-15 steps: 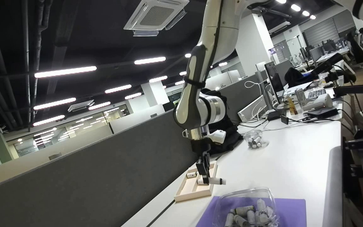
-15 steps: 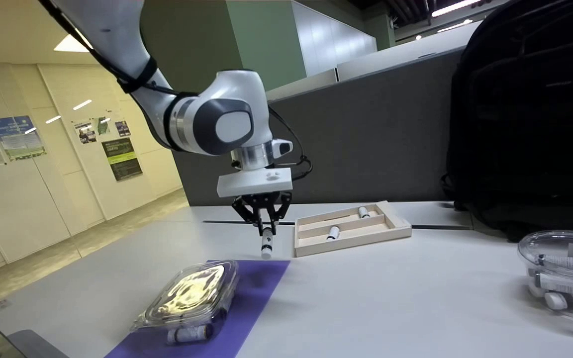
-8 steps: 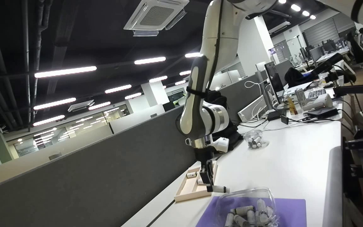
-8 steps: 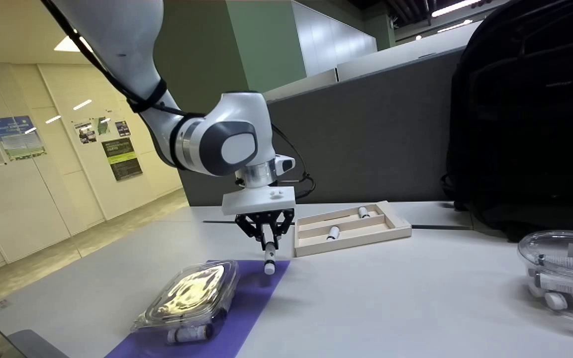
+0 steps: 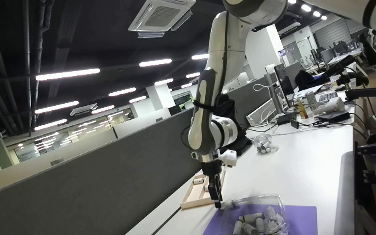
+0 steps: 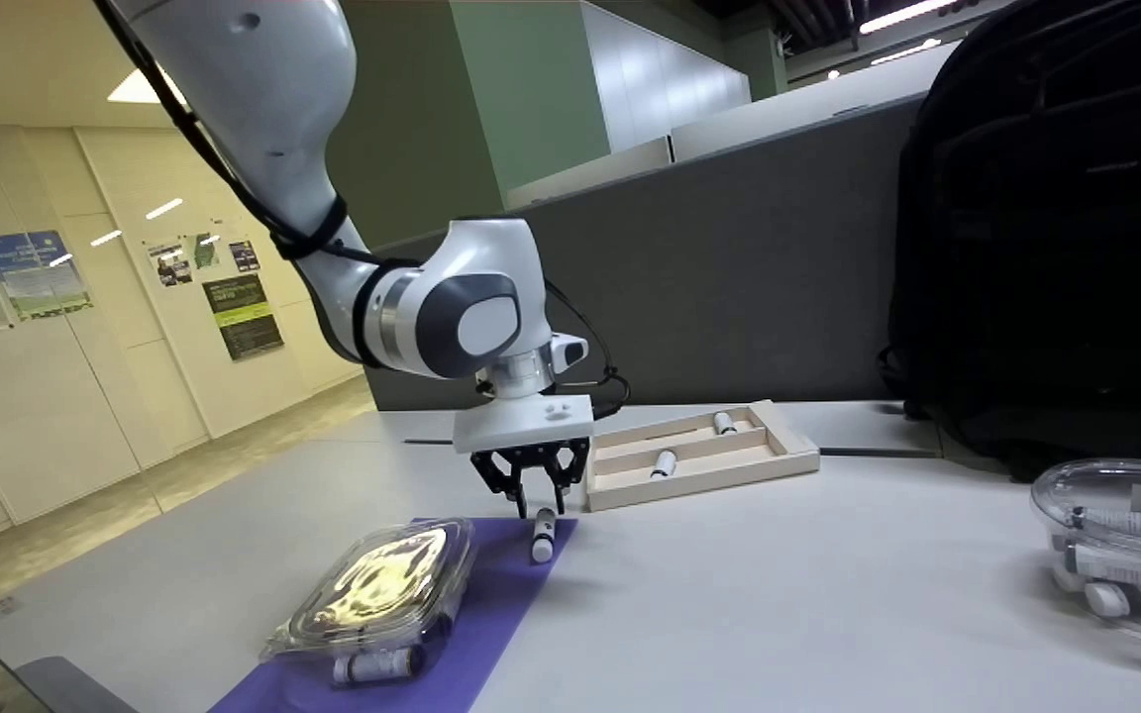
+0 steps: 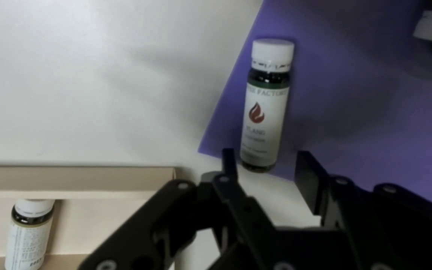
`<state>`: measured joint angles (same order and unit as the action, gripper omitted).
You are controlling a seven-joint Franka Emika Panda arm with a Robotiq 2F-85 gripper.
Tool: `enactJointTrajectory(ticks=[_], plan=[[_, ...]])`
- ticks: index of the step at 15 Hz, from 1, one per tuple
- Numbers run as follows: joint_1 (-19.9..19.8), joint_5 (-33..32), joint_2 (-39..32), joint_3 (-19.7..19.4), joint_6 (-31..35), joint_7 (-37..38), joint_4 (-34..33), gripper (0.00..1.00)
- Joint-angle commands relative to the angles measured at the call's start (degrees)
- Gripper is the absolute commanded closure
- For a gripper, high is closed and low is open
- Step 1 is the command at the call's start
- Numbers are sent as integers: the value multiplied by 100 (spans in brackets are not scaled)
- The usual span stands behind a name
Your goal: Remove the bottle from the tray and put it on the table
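Note:
A small bottle (image 7: 265, 116) with a white cap and white label lies on its side. It rests on the corner of the purple mat, its base at the mat's edge by the white table (image 7: 88, 93). It also shows in an exterior view (image 6: 544, 537). My gripper (image 7: 266, 153) is open, its fingers apart on both sides of the bottle's base end, with a gap on each side. In both exterior views it points down (image 6: 541, 511) (image 5: 218, 206). The tan tray (image 6: 709, 487) stands beside it and holds two other bottles (image 6: 665, 462) (image 6: 724, 423).
The purple mat (image 6: 506, 604) carries a clear lidded box (image 6: 382, 584) of bottles, close to the gripper in an exterior view (image 5: 256, 217). A round clear tub (image 6: 1125, 555) of bottles, a black backpack (image 6: 1046, 248) and a dark grey partition (image 6: 729, 277) also stand here.
My gripper has moved down with the bottle, then opened. The bottle has been let go and now lies on the mat's corner.

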<state>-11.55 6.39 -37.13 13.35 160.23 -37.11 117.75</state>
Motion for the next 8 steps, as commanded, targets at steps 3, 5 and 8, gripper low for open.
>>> enactJointTrajectory(ticks=[3, 5, 8], plan=[[-117, 22, 187, 139, -236, 279, -256, 8], [-68, 28, 371, 99, -333, 418, -308, 1], [53, -5, 819, -79, -797, 758, -342, 0]])
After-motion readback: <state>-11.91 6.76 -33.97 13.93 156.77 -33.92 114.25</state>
